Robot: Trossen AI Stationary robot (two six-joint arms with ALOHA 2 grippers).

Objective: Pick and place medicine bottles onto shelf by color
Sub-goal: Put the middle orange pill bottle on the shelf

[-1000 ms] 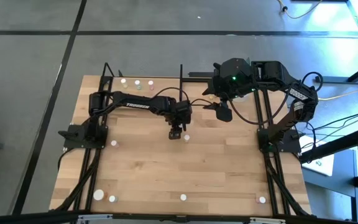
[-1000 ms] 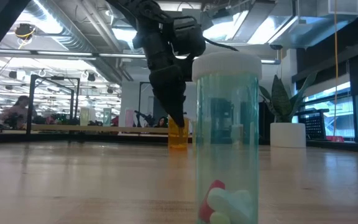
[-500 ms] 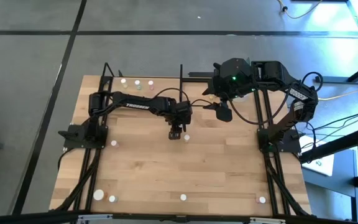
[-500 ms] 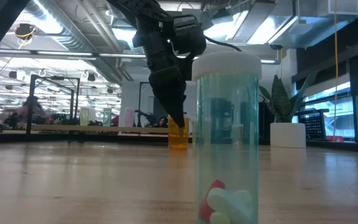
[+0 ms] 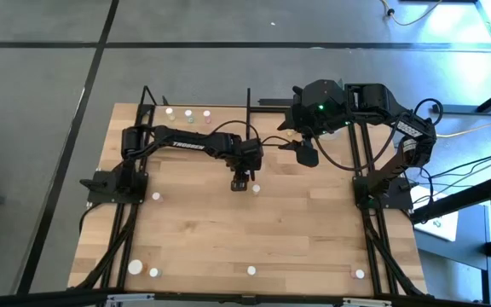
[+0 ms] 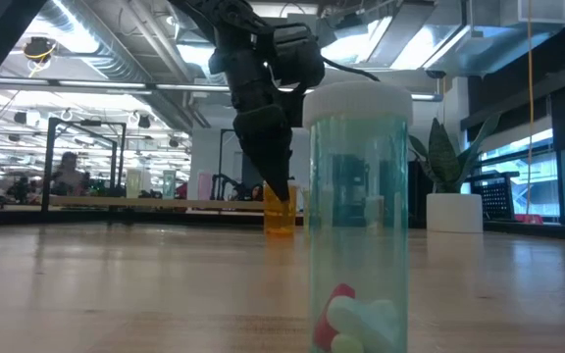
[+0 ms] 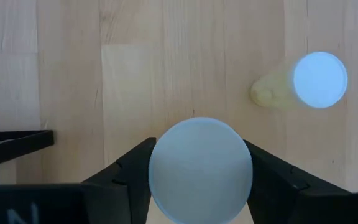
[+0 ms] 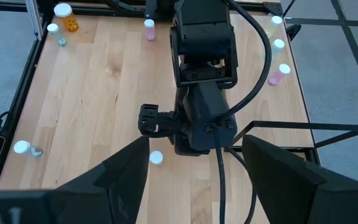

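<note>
Between my left jaws sits an orange medicine bottle (image 7: pixel 201 169), its white cap filling the gap and both fingers (image 7: pixel 126 180) pressed against its sides, so my left gripper (image 5: pixel 241 182) is clamped on it near the middle of the table (image 5: pixel 297 230). I judge it light, rigid plastic with a smooth round wall that could twist or slip, so the hold belongs on the body just under the cap, squeezed gently and kept upright.

Just beside those jaws stands a second, yellowish bottle (image 7: pixel 303 84), apart from the one I hold.

Farther out, from above I count two bottles on the table by my grip, five along the near edge and left side, and roughly four tiny ones by the shelf (image 5: pixel 194 119) at the far edge; their colours are mostly too small to tell.

My right gripper (image 5: pixel 307 153) hangs well beyond, near the shelf's end bar, jaws spread wide with nothing in them.
</note>
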